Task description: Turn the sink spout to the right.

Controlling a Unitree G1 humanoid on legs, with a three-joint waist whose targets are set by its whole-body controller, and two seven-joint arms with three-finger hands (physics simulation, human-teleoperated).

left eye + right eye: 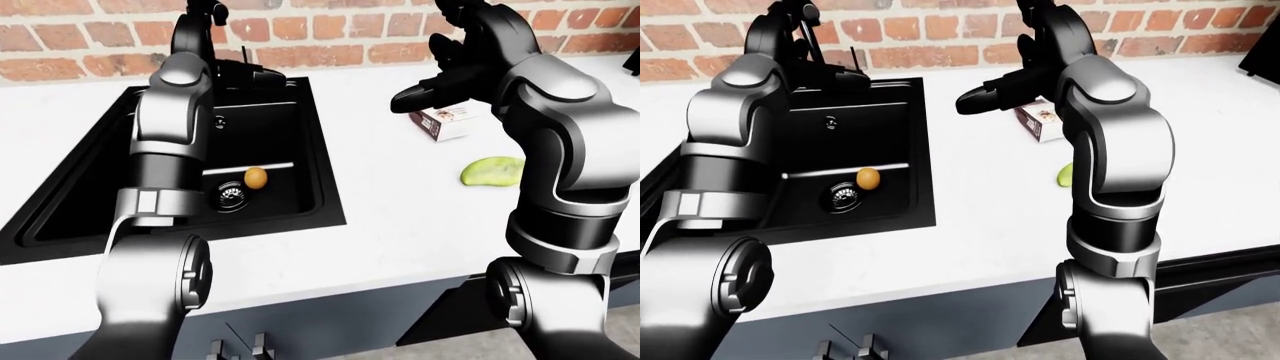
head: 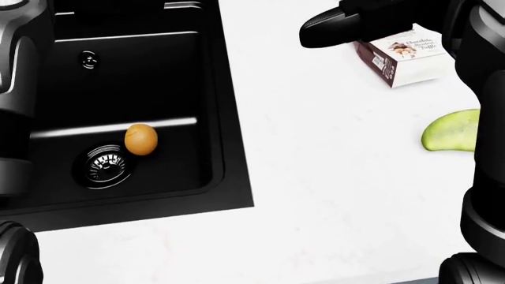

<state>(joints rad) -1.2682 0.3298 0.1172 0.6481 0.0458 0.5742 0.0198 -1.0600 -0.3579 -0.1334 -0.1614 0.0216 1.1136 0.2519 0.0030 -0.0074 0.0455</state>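
Note:
The black sink is set in the white counter at the left. Its black faucet stands at the sink's top rim under the brick wall, and my left arm partly hides it. The spout itself blends with my dark hand, so I cannot make out which way it points. My left hand is raised at the faucet's top, against the wall; its finger state is unclear. My right hand hovers open above the counter to the right of the sink, fingers pointing left.
A small orange ball-like object lies in the basin beside the drain. A chocolate box and a green slice lie on the counter at the right. A dark object sits at the far right edge.

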